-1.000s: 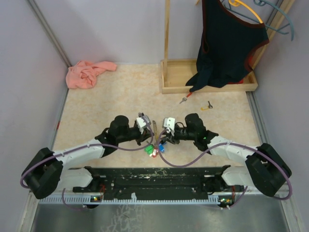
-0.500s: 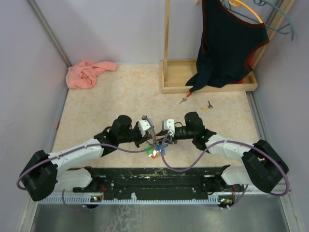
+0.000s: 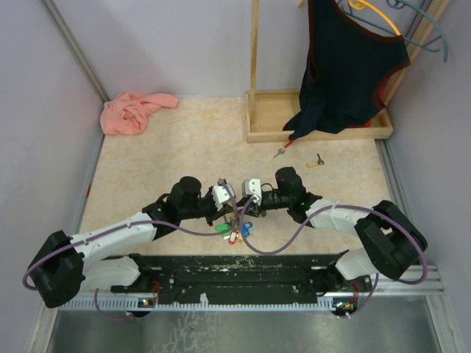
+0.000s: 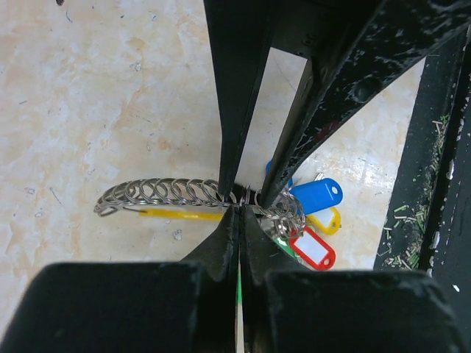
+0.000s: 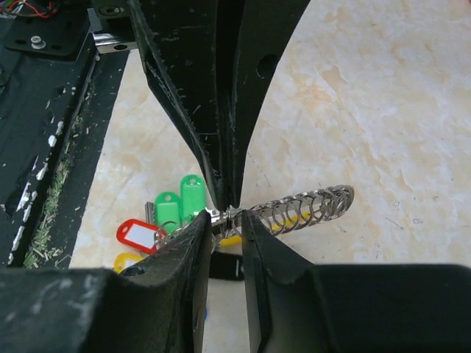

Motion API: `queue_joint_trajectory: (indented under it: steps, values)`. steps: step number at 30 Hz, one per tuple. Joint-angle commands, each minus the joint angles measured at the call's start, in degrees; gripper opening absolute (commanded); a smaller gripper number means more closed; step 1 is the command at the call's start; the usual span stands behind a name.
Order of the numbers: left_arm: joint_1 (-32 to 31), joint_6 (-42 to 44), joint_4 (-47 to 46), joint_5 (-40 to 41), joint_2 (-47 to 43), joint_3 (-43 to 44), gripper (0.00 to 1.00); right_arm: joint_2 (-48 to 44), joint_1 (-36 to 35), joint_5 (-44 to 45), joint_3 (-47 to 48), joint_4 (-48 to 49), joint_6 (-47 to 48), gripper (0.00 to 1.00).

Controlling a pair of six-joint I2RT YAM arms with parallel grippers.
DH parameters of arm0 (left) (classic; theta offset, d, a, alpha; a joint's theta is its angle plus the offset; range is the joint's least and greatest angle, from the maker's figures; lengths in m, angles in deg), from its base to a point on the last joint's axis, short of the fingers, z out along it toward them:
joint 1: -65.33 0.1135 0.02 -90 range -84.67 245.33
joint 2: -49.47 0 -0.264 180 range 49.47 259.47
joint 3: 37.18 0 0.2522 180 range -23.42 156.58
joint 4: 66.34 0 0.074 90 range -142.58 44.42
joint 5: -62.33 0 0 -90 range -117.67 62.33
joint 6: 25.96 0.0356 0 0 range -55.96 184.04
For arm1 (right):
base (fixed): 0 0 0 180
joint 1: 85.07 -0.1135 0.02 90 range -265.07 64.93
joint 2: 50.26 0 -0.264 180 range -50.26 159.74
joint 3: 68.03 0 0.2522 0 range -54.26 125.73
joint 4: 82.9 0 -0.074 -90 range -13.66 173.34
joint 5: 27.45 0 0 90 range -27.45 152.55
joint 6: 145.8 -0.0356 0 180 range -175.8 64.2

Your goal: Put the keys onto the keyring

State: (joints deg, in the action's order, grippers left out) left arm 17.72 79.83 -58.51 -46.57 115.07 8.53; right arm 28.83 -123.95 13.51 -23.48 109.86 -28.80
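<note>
Left hand (image 4: 239,213) is clamping the keyring (image 4: 162,193) tight, its chain stretching sideways across the frame, right hand (image 5: 223,218) closing on it nose-to-nose.

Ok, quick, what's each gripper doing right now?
Left gripper: closed, pinching the keyring by its chain.
Right gripper: closing on the same keyring, right beside the left one.

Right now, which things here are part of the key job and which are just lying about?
Job: keyring with coloured tags, pinched by the left gripper, right gripper at it; red-capped key; yellow-capped key.
Lying about: pink cloth; wooden tray; dark garment.
</note>
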Motion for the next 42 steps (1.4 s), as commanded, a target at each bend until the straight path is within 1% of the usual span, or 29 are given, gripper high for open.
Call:
queue_joint_trajectory:
  steps: [1, 4, 7, 10, 13, 15, 16, 19, 21, 24, 26, 29, 31, 36, 42]
  values:
    - [-0.7, 1.45, -0.62, -0.7, -1.65, 1.89, 0.0, 1.23, 0.28, -3.43, 3.67, 1.43, 1.08, 0.23]
    - [-0.81, 1.6, -0.83, -0.81, -1.47, 1.92, 0.0, 1.77, 0.33, -4.19, 4.14, 0.59, 1.25, 0.18]
    - [-0.96, 1.51, -1.22, -0.89, -1.13, 1.98, 0.0, 1.98, 0.25, -4.57, 4.51, -0.41, 1.57, 0.11]
    - [-0.98, 1.26, -1.72, -0.17, -1.26, 1.83, 0.0, 2.36, 0.27, -4.74, 5.1, -2.56, 2.34, 0.01]
    - [-0.92, 0.67, -3.09, 0.94, -2.42, 1.02, 0.01, 2.76, 0.29, -4.69, 5.34, -3.72, 2.44, 0.0]
    - [-0.98, -0.33, -4.5, 1.97, -3.49, -0.08, 0.1, 2.82, 0.52, -4.67, 5.27, -3.58, 1.69, 0.0]
    - [-0.95, -0.77, -5.74, 2.39, -4.01, -0.99, 0.17, 2.82, 0.63, -4.73, 5.14, -2.99, 0.86, 0.0]
    - [-0.96, -3.63, -9.76, 5.13, -5.63, -4.34, 0.33, 2.66, 1.32, -5.02, 4.18, 1.38, -2.87, 0.0]
    - [-0.96, -5.79, -14.2, 6.38, -7.16, -7.74, 0.39, 2.65, 1.53, -4.93, 3.45, 3.83, -4.94, 0.0]
    - [-0.82, -8.43, -24.0, 7.29, -9.96, -14.54, 0.44, 2.93, 1.56, -4.93, 2.44, 7.72, -7.86, 0.0]
    - [-0.78, -10.0, -31.45, 7.17, -11.05, -18.97, 0.45, 3.28, 1.53, -4.7, 1.57, 10.66, -9.75, 0.0]
    - [-0.44, -11.54, -39.33, 6.22, -9.89, -23.09, 0.45, 4.03, 1.6, -4.64, 0.72, 14.26, -12.11, 0.0]
    - [-0.1, -11.99, -43.8, 6.01, -7.94, -24.6, 0.45, 4.6, 1.6, -4.8, 0.44, 16.2, -13.43, 0.0]
    - [0.77, -12.12, -52.9, 5.83, -3.05, -27.17, 0.47, 4.67, 1.58, -4.66, 0.43, 15.98, -13.23, 0.0]
    - [3.88, -12.95, -61.69, 1.75, 2.21, -28.09, 0.48, 4.96, 1.6, -4.9, 0.42, 15.82, -12.95, 0.0]
